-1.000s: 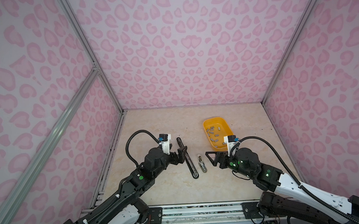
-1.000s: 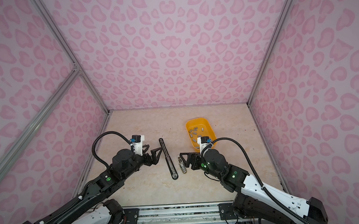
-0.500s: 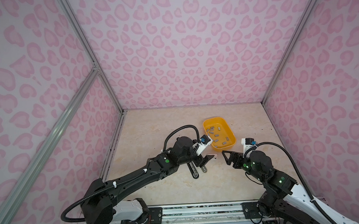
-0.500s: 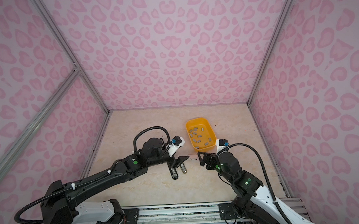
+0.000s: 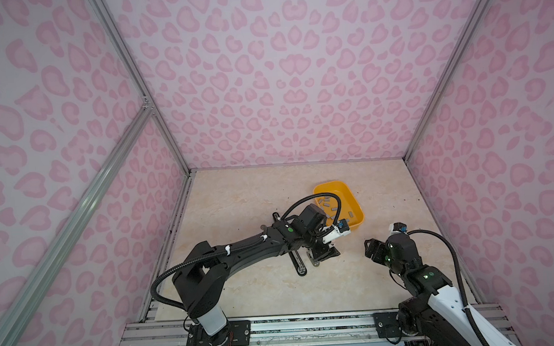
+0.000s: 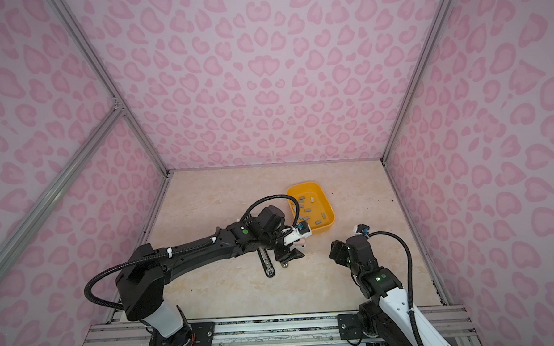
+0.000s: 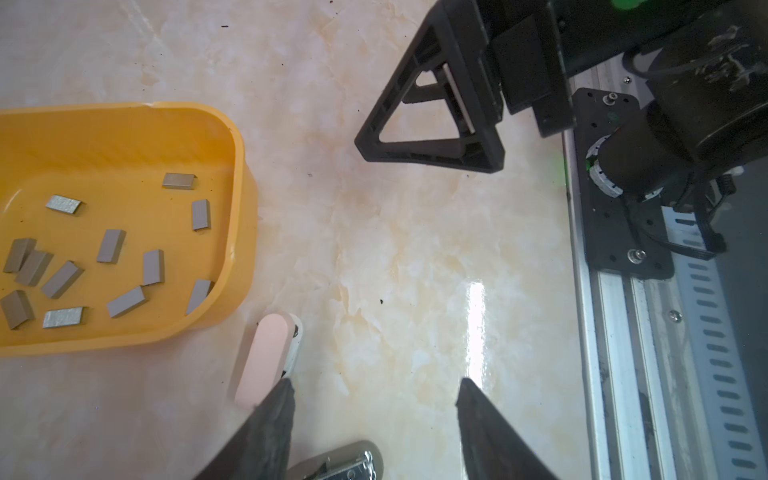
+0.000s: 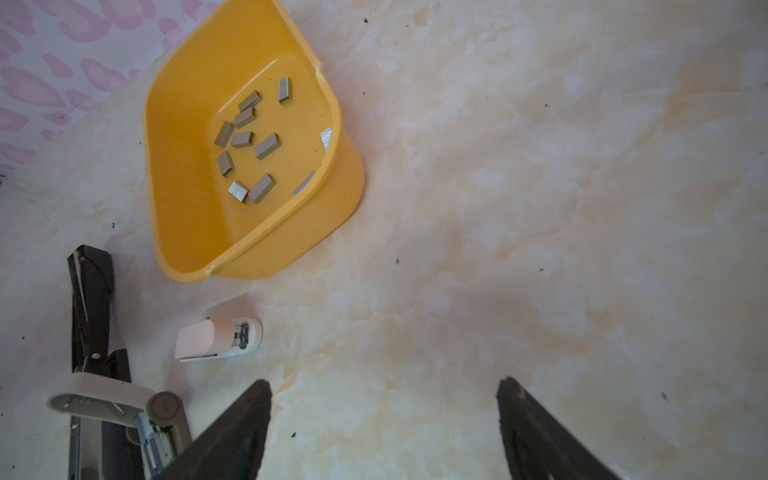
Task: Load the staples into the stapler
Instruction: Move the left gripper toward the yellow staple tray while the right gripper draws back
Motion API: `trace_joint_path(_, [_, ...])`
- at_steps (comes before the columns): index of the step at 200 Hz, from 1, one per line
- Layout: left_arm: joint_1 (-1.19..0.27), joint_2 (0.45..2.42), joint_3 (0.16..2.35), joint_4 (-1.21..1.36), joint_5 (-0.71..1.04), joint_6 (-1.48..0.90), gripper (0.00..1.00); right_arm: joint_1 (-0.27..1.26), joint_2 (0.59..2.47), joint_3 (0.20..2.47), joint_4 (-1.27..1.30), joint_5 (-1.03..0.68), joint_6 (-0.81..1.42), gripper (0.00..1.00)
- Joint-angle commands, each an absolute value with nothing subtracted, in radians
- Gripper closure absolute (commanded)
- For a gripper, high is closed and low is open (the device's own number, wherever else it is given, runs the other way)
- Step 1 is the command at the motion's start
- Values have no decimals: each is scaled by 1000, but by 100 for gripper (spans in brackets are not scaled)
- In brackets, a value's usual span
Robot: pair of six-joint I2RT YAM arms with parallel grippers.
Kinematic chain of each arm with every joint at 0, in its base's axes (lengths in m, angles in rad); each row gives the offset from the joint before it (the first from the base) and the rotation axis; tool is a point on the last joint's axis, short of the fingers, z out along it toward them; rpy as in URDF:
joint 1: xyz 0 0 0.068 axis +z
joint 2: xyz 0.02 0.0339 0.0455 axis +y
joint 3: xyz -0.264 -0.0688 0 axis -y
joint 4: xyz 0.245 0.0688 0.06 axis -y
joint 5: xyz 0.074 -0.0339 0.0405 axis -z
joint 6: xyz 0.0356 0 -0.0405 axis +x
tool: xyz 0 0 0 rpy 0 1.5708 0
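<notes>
**Staples** (image 7: 111, 246): about 12 short grey strips lying loose in the yellow tray (image 7: 241, 166), with their long axes pointing every way.

**Left claw** (image 7: 376, 384): jaws apart and clamping nothing, low over the counter (image 7: 395, 249). The grey stapler (image 7: 345, 463) lies below its fingers (image 7: 270, 415). The pink stapler (image 7: 266, 357) sits just beside 1 finger.

**Right claw** (image 8: 384, 384): jaws wide, empty, well apart from every object.

In both top views the tray lies toward the back wall from both claws, and the left arm is nearer to it. The right claw is free, and so is the left.
</notes>
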State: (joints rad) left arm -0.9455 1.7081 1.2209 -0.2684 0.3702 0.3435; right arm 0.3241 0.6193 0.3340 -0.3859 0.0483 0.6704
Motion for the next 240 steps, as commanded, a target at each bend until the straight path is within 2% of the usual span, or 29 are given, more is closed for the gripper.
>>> trace_joint_path(1, [-951, 1755, 1269, -330, 387, 415, 37, 306, 601, 322, -357, 39, 675, 14])
trace_joint_path(50, [-959, 1886, 1405, -399, 370, 472, 36, 268, 589, 315, -355, 32, 683, 13])
trace_joint_path(94, [-958, 1964, 1473, -430, 247, 493, 33, 256, 620, 316, -337, -2, 674, 14])
trace_joint_path(132, [-951, 1978, 1467, -470, 240, 514, 41, 253, 600, 309, -339, -3, 674, 13])
trace_joint_path(240, [-923, 2079, 1552, -496, 208, 520, 29, 248, 581, 300, -334, -21, 673, 12])
